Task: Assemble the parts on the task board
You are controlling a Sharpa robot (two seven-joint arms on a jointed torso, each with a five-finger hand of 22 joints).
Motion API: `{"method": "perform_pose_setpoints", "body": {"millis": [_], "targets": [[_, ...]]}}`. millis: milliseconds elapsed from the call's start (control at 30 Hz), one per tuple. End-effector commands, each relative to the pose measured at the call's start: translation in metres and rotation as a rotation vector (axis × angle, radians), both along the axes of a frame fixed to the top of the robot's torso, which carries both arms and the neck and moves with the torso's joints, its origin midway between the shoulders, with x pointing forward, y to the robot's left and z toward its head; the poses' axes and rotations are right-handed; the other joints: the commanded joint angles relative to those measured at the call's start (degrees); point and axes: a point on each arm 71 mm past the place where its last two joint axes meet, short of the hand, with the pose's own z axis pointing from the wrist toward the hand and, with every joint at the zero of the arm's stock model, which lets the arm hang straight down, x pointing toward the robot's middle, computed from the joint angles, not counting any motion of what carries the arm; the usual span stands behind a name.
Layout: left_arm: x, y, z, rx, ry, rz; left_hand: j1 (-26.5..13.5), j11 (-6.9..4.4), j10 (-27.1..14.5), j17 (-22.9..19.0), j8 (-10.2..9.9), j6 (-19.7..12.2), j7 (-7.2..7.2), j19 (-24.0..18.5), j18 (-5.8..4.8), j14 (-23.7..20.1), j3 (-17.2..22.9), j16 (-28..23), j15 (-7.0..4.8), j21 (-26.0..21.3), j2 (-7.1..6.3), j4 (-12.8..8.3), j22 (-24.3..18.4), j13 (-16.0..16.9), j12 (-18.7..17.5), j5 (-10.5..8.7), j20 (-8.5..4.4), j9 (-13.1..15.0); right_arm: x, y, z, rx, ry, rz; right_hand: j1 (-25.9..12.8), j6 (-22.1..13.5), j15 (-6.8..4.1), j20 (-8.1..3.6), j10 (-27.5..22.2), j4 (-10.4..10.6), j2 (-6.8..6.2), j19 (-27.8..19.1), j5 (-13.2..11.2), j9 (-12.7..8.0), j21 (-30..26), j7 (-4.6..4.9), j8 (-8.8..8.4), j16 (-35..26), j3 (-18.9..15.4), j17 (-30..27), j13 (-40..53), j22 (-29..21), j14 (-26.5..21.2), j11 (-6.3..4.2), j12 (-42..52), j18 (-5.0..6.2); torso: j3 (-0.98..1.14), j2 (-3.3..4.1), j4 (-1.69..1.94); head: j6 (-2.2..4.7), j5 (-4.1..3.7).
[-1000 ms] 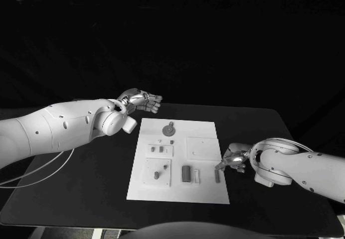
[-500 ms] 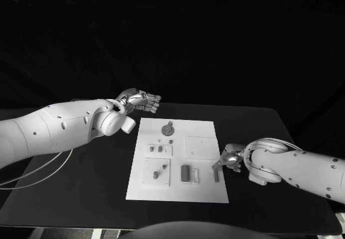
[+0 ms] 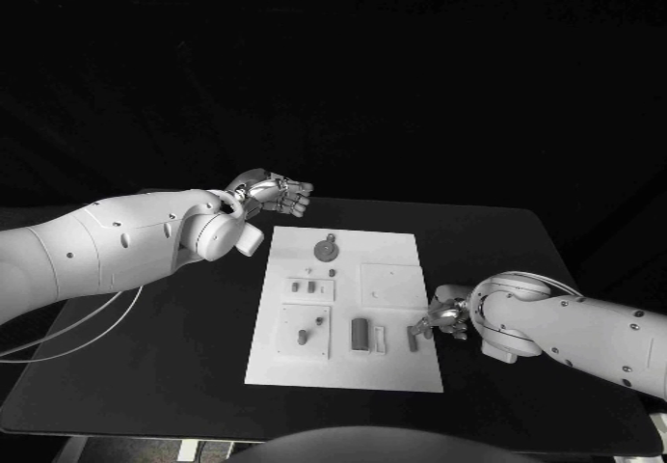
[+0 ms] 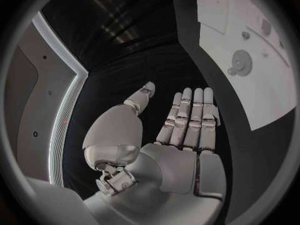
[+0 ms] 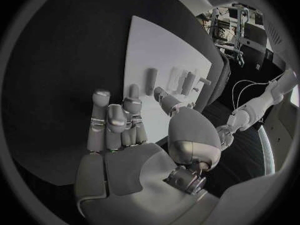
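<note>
The white task board (image 3: 396, 371) lies mid-table with grey parts on it: a round disc (image 3: 326, 251), small pieces (image 3: 310, 286), a peg (image 3: 305, 338), a block (image 3: 360, 334) and a slim bar (image 3: 414, 336) by the right edge. My right hand (image 3: 443, 315) hovers at that edge beside the bar, holding nothing; whether a fingertip touches it is unclear. In the right wrist view its fingers (image 5: 115, 122) are partly curled and the thumb points at the bar (image 5: 151, 81) on the board (image 5: 156, 50). My left hand (image 3: 276, 194) floats beyond the board's far left corner, flat and empty (image 4: 184, 127), with the disc (image 4: 240, 62) off to one side.
A raised white square plate (image 3: 390, 285) sits on the board's right half, and a pale shallow tray lies next to the block. Bare black table (image 3: 167, 367) surrounds the board on all sides.
My right arm has slid inward along the board's right edge, bringing the hand closer to the slim bar. The left hand has stayed where it was.
</note>
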Motion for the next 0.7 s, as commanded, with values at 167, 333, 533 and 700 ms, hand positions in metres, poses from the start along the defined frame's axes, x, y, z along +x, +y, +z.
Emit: {"method": "perform_pose_setpoints", "body": {"millis": [167,333,533,700], "targets": [[0.000,-0.002,0.001,-0.006,-0.006,-0.014,-0.18,-0.08,-0.05,0.10,0.24,-0.13,-0.05,-0.40,1.03,-0.34,-0.23,-0.19,0.05,-0.08,-0.26,0.26,0.07,-0.08,-0.32,-0.26,0.11,-0.08,-0.003,0.008,-0.002,-0.027,0.026,0.049,-0.66,0.39,0.10,-0.04,-0.24,0.47,0.19,-0.35,-0.21,0.12,-0.10,-0.07,0.31,0.07,0.01,0.08,0.12,0.20,-0.35,-0.30,-0.27,0.64,0.02,-0.03,-0.03,-0.08,-0.13],[0.000,-0.004,0.001,-0.006,-0.006,-0.018,-0.17,-0.08,-0.05,0.11,0.24,-0.13,-0.06,-0.41,1.03,-0.34,-0.23,-0.20,0.04,-0.09,-0.26,0.26,0.08,-0.08,-0.32,-0.26,0.11,-0.09,-0.004,0.022,-0.008,-0.036,0.016,0.079,-0.51,0.49,0.11,-0.09,-0.19,0.44,0.17,-0.34,-0.22,0.20,-0.04,-0.12,0.39,0.14,0.09,0.11,0.20,0.26,-0.32,-0.36,-0.18,0.64,0.03,0.00,-0.03,-0.12,-0.25],[0.000,-0.004,0.001,-0.006,-0.003,-0.018,-0.18,-0.08,-0.05,0.12,0.25,-0.14,-0.07,-0.42,1.03,-0.35,-0.24,-0.21,0.04,-0.08,-0.24,0.27,0.09,-0.09,-0.33,-0.26,0.11,-0.09,-0.005,0.027,-0.009,-0.023,0.007,0.081,-0.64,0.59,0.13,-0.12,-0.14,0.59,0.18,-0.30,-0.22,0.26,0.02,-0.17,0.47,0.21,0.06,0.15,0.27,0.30,-0.28,-0.41,-0.11,0.64,0.01,-0.04,0.09,-0.11,-0.12],[0.000,-0.002,0.001,-0.004,-0.002,-0.015,-0.18,-0.08,-0.05,0.13,0.25,-0.14,-0.06,-0.42,1.03,-0.35,-0.24,-0.22,0.05,-0.09,-0.24,0.28,0.10,-0.09,-0.33,-0.26,0.11,-0.10,-0.005,0.031,-0.009,-0.014,0.004,0.084,-1.07,0.69,0.15,-0.16,-0.09,0.98,0.04,-0.24,-0.22,0.35,0.08,-0.24,0.54,0.28,-0.04,0.18,0.38,0.34,-0.23,-0.48,-0.02,0.64,-0.06,-0.04,-0.02,0.03,-0.17]]}}
